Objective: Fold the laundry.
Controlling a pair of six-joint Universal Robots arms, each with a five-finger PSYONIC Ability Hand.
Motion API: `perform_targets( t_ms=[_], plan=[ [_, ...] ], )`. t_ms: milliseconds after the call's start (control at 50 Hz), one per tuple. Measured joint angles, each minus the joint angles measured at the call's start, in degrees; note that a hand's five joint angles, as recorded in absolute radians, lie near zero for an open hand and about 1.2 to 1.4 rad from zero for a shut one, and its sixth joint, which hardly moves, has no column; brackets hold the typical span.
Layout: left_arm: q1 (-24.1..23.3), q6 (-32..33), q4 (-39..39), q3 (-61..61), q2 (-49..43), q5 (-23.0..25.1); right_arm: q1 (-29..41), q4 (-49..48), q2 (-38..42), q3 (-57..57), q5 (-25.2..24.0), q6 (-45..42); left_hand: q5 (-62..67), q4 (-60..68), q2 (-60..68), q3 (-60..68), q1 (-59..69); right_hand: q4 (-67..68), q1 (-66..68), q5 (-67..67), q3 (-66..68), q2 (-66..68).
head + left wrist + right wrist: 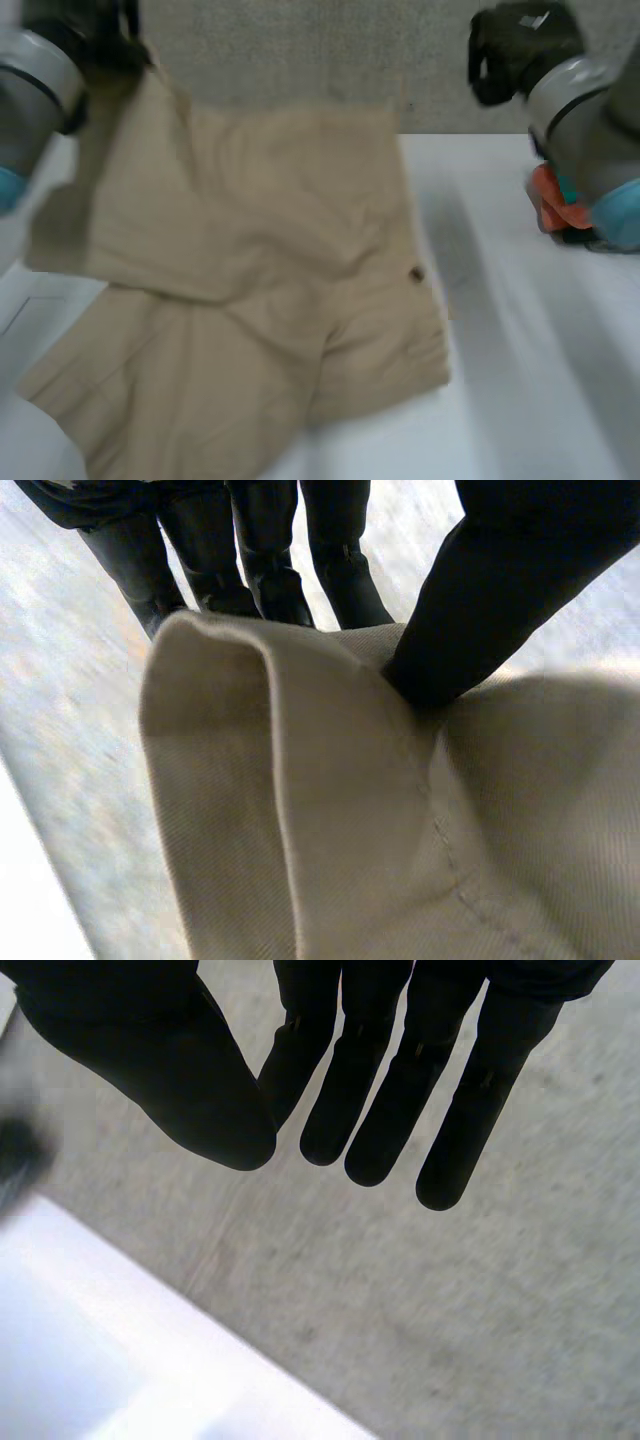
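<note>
Step in hand, as judged: an early fold of the shorts (260, 300), worked by the left hand (85, 40) alone. Progress judged early, with nothing yet brought to a compact, squared shape.

Position of the shorts: lay only partly on the table (540, 380), left of middle. Far half was raised off the surface and hung from the left hand.

Left hand: pinched a doubled edge of the shorts. Thumb (500, 590) was pressed on the near face, fingers (260, 560) close together behind the cloth. Pinch was read as secure, with no gap seen between thumb and cloth.

Right hand (515, 50): hung raised over the table's far right, well apart from the shorts. Held nothing. Fingers (400, 1080) were straight and close together, high over the table near its far edge.

Also noted: an orange item (555, 205) beside the right arm at the table's right edge. Too blurred to identify, and well apart from the shorts.

Next move, as judged:
- Called for carrying the raised part across and down onto the flat part, edges matched, pinch maintained until touchdown.
- Called for the right hand on the flat part or on the opposite corner, to prevent a one-sided pull from dragging or skewing the whole piece.
- Release only after flat contact, then smoothing of the crease.
</note>
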Motion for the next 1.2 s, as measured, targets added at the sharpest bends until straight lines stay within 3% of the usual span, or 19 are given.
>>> perform_targets(
  t_ms=[80, 120, 140, 160, 180, 200, 220, 360, 420, 500, 600, 800, 980, 1200],
  plan=[
    [-1.5, 0.5, 5.4, 1.0, -9.0, 0.2, 0.8, -7.7, 5.9, 1.9, 0.5, -0.8, -3.4, -4.3, -4.8, -4.1, -4.0, -4.5, -5.3, -4.6, -4.6, -4.6],
    [-1.9, 0.5, 7.9, 2.3, -12.7, 0.1, 1.2, -12.4, 9.1, 2.3, 1.1, -2.1, -15.5, -17.3, -17.2, -16.7, -18.3, -24.7, -24.8, -25.4, -24.9, -25.7],
    [-2.0, 0.5, 8.8, 3.0, -14.0, 0.1, 1.3, -14.0, 10.3, 2.2, 1.5, -2.9, -15.5, -17.3, -17.2, -16.7, -18.3, -29.2, -30.6, -30.1, -29.4, -31.5],
    [-2.0, 0.5, 9.7, 4.2, -16.0, 0.0, 1.5, -16.2, 11.8, 2.1, 2.2, -4.4, -33.9, -35.8, -36.7, -35.9, -39.8, -43.4, -43.4, -43.9, -43.6, -44.7],
    [-2.1, 0.5, 10.2, 5.2, -17.2, -0.2, 1.6, -17.5, 12.9, 1.9, 2.9, -5.8, -35.1, -37.0, -37.9, -37.0, -41.1, -48.7, -47.6, -49.8, -48.7, -49.2],
    [-2.1, 0.5, 10.4, 6.3, -18.5, -0.3, 1.7, -18.5, 13.8, 1.7, 3.6, -7.4, -48.7, -51.2, -51.2, -49.8, -53.7, -52.5, -50.5, -52.8, -52.5, -52.4],
    [-2.1, 0.6, 10.3, 7.1, -19.4, -0.5, 1.9, -18.9, 14.3, 1.6, 4.2, -8.7, -51.6, -54.2, -54.0, -53.4, -55.3, -55.3, -52.0, -55.7, -55.3, -54.7],
    [-1.9, 2.3, 7.1, 8.4, -20.2, -1.3, 2.3, -15.5, 13.2, 2.5, 5.4, -12.4, -54.0, -57.2, -56.8, -56.3, -55.6, -56.8, -52.1, -56.2, -56.5, -55.5],
    [-1.5, 4.7, 4.7, 5.6, -17.6, -1.7, 2.3, -9.9, 9.7, 4.8, 3.6, -12.0, -54.0, -57.2, -56.8, -56.3, -55.6, -56.8, -52.1, -56.2, -56.5, -55.5],
    [-1.0, 7.6, 3.5, -5.1, -9.8, -2.3, 2.2, -0.2, 4.0, 10.8, -3.6, -11.6, -54.0, -57.2, -57.0, -56.3, -55.6, -55.4, -51.1, -55.1, -55.0, -53.9],
    [-1.4, 9.4, 1.7, -21.6, 1.7, -2.7, 1.6, 11.5, -3.1, 20.0, -13.9, -14.8, -54.0, -57.1, -57.0, -56.3, -55.5, -37.3, -32.8, -37.2, -36.8, -35.6],
    [-3.0, 9.2, -5.1, -48.9, 18.6, -1.9, -0.3, 21.1, -9.2, 35.8, -27.4, -26.0, -48.3, -50.3, -50.4, -50.0, -47.8, -26.4, -22.6, -26.8, -26.1, -25.0],
    [-3.1, 8.0, -10.3, -63.4, 26.8, 1.1, -0.4, 12.1, -8.9, 47.8, -35.0, -31.8, -42.0, -44.1, -44.1, -43.8, -42.3, -30.8, -27.0, -31.4, -30.6, -29.1],
    [-2.8, 6.1, -13.4, -69.6, 32.7, 4.0, 1.8, -5.3, -6.7, 54.1, -35.5, -31.2, -41.4, -43.5, -43.5, -43.1, -41.7, -36.0, -32.0, -37.1, -35.9, -34.7]
  ],
)
